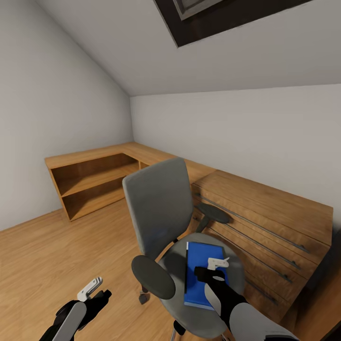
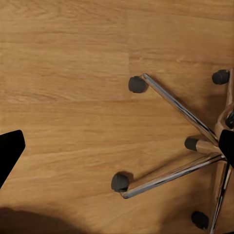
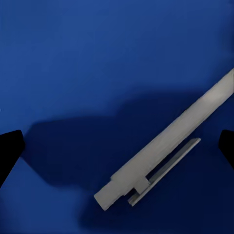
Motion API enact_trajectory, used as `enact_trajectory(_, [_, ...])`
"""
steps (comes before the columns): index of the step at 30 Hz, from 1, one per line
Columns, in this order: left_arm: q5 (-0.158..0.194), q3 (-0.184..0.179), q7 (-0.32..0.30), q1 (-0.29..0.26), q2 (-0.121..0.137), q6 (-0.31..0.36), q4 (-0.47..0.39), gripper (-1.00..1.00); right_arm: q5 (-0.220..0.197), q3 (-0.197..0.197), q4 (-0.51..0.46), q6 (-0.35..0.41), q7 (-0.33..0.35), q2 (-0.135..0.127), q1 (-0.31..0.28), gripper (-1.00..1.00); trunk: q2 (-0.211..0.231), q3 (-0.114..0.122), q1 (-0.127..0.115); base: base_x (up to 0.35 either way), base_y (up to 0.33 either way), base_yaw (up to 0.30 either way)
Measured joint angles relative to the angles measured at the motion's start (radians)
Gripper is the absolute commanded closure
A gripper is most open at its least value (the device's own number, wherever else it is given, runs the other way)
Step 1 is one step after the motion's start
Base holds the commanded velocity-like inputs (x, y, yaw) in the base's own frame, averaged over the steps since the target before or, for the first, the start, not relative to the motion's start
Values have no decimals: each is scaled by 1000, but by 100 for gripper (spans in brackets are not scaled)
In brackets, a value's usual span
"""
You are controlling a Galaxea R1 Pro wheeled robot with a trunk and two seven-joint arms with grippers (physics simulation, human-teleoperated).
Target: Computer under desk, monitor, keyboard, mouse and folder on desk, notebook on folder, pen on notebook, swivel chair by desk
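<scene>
Where the right gripper (image 1: 215,269) hangs over the seat, one pen (image 3: 168,141) lies on one folder (image 1: 201,267) — a thin white stick with a clip along its side and a stepped end, set at a slant on the bright blue cover. The right wrist view shows the two dark fingertips (image 3: 9,151) spread wide, one on each side of the pen and neither touching it. The folder is flat and rectangular, with a thin white edge, and it rests on the grey seat of the single swivel chair (image 1: 158,208), which has two dark round armrests. In the left wrist view the chair's chrome star base (image 2: 185,146) stands on the wooden floor (image 2: 63,73), with five dark casters showing. The left gripper (image 1: 94,291) hangs low beside the chair, clear of it, its fingers apart and holding nothing. Light wooden cabinets (image 1: 265,222) — an open shelf unit and a drawer unit — run along the walls behind the chair.
</scene>
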Motion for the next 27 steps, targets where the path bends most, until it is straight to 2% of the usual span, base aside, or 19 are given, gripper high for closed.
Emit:
enact_trajectory(9, [1, -1, 0, 0, -1, -1, 0, -100, -1, 1, 0, -1, 0, 0, 0, -100, 0, 0, 0, 0, 0, 0])
enact_trajectory(10, [1, -2, 0, 0, -1, -1, 0, -100, -1, 1, 0, -1, 0, 0, 0, 100, 0, 0, 0, 0, 0, 0])
enact_trajectory(27, [1, -5, 0, 0, -1, -1, 0, -100, 2, 3, 0, -2, -1, 1, 0, 100, 0, 0, 0, 0, 0, 0])
